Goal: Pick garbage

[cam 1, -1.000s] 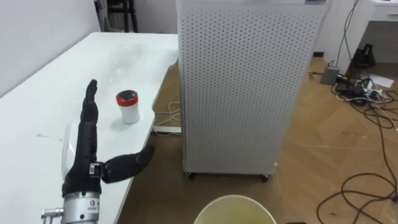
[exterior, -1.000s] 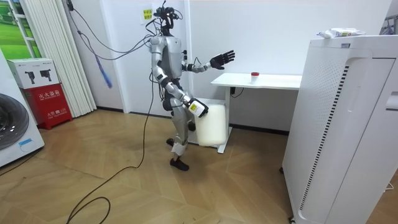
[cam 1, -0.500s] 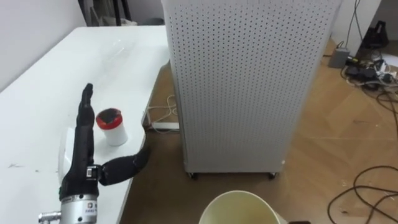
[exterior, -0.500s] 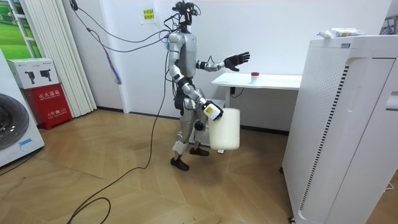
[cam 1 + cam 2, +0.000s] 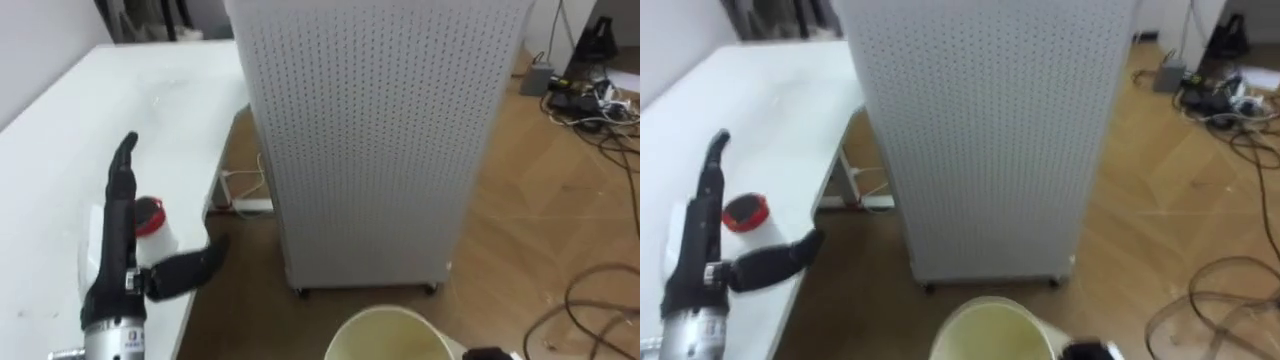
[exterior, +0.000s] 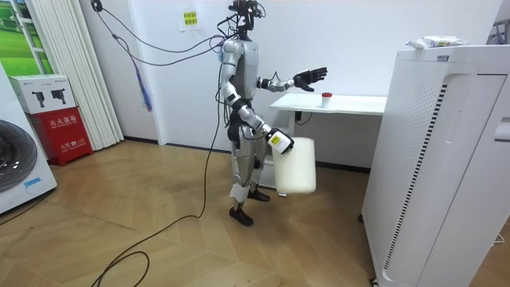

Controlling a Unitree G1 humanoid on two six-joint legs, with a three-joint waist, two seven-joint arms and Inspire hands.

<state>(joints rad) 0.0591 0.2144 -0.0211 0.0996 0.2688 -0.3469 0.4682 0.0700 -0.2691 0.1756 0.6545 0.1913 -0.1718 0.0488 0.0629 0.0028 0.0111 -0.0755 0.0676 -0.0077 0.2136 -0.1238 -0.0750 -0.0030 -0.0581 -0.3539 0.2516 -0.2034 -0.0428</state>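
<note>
A small white cup with a red lid (image 5: 152, 224) stands on the white table (image 5: 70, 110) near its right edge. My left hand (image 5: 118, 235) is open above the table, fingers straight and pointing away, thumb (image 5: 185, 270) spread to the right. It partly covers the cup from the near side. In the room view the left hand (image 6: 311, 77) reaches over the table's end, higher than the cup (image 6: 326, 96). My right hand (image 6: 279, 142) grips the top rim of a cream bin (image 6: 295, 166) that hangs off the floor. The bin's open mouth (image 5: 390, 335) shows low in the eye views.
A tall white perforated cabinet (image 5: 370, 130) stands on the wooden floor right of the table. Cables (image 5: 600, 100) lie on the floor at the far right. A washing machine (image 6: 16, 163) and a red box (image 6: 60, 127) stand at the room view's left.
The robot has stepped closer to the table, carrying the bin along. My left hand has come nearer the cup and now partly covers it. The eye views have shifted with the walk.
</note>
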